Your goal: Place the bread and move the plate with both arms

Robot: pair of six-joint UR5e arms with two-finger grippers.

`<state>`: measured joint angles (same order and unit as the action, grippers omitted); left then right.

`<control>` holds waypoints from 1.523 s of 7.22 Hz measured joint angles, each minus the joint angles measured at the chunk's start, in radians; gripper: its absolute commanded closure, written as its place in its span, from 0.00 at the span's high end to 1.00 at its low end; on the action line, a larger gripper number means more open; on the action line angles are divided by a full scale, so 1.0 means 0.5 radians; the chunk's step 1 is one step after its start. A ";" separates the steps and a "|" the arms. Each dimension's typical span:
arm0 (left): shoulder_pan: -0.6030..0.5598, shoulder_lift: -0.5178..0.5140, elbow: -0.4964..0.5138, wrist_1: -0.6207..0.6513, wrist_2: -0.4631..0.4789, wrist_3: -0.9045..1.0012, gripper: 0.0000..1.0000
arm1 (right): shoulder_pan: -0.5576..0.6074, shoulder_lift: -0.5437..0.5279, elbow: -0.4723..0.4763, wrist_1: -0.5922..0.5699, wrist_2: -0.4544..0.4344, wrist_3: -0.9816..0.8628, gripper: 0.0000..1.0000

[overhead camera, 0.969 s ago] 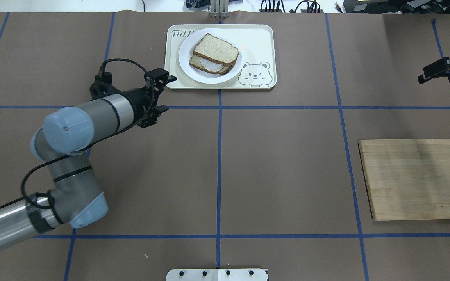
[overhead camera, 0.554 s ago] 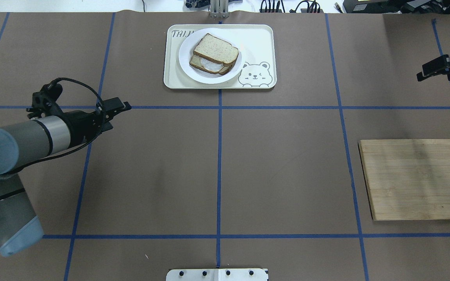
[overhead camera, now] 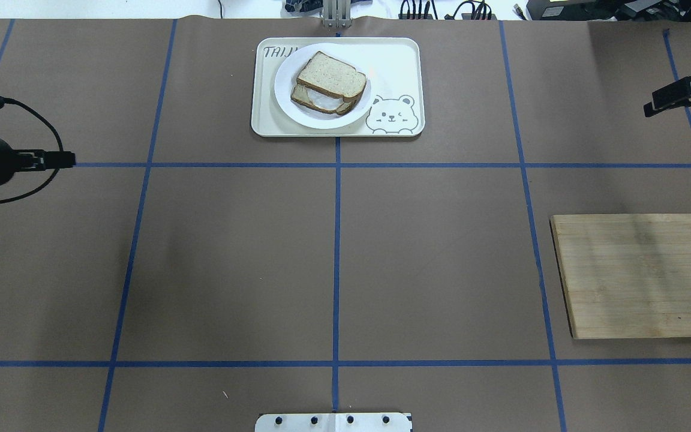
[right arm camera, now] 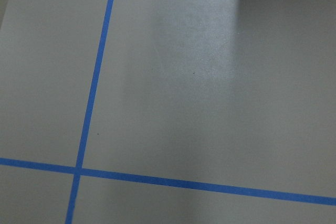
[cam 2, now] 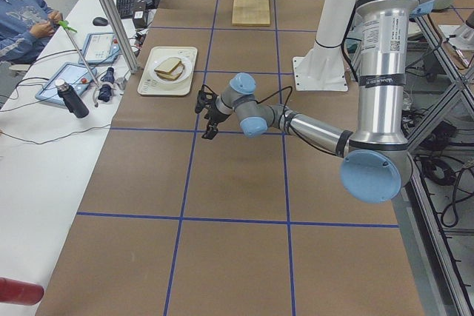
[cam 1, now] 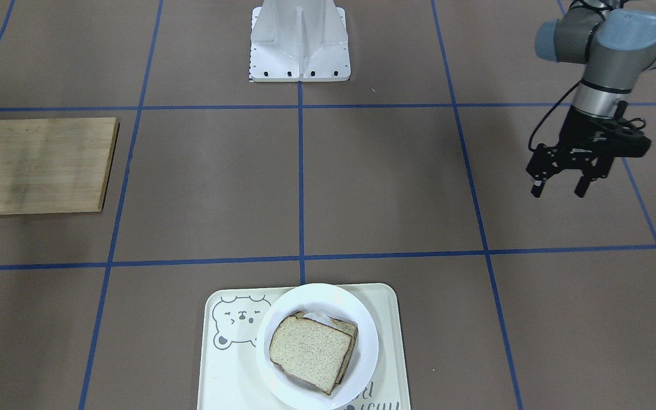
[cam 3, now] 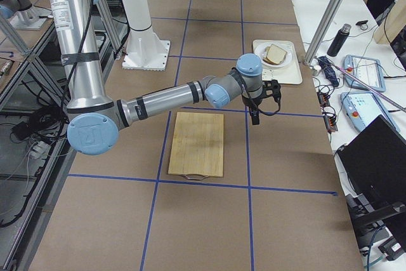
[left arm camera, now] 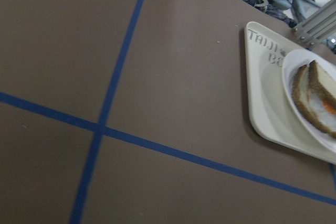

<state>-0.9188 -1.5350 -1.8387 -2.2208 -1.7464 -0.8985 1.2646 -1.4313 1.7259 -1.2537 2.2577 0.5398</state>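
Note:
The plain bread slice (overhead camera: pixel 330 75) lies on top of an egg-topped slice on the white plate (overhead camera: pixel 282 90). The plate stands on the cream bear tray (overhead camera: pixel 396 66) at the table's far middle. In the front view the bread (cam 1: pixel 311 347), the plate (cam 1: pixel 365 327) and the tray (cam 1: pixel 220 370) show near the bottom. My left gripper (cam 1: pixel 557 192) is open and empty, hanging over bare table far to the left of the tray. It shows edge-on in the overhead view (overhead camera: pixel 63 159). My right gripper (overhead camera: pixel 651 108) hovers at the far right edge; it is open.
A wooden cutting board (overhead camera: pixel 639 276) lies on the right side, with nothing on it. The robot's white base plate (overhead camera: pixel 333 422) sits at the near middle edge. Blue tape lines divide the brown table cover. The tray's corner (left arm camera: pixel 262 87) shows in the left wrist view.
My left arm has pulled back from beside the tray to the table's left edge. The right gripper has shifted slightly farther away. Bread, plate and tray have not moved.

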 measured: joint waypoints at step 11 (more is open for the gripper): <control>-1.058 -0.309 0.097 1.622 -1.065 1.714 0.99 | 0.091 0.074 0.103 -0.723 0.042 -0.379 1.00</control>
<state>-1.4479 -1.6893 -1.7900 -1.4098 -2.2790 -0.0414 1.3101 -1.3945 1.7775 -1.6152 2.2786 0.3502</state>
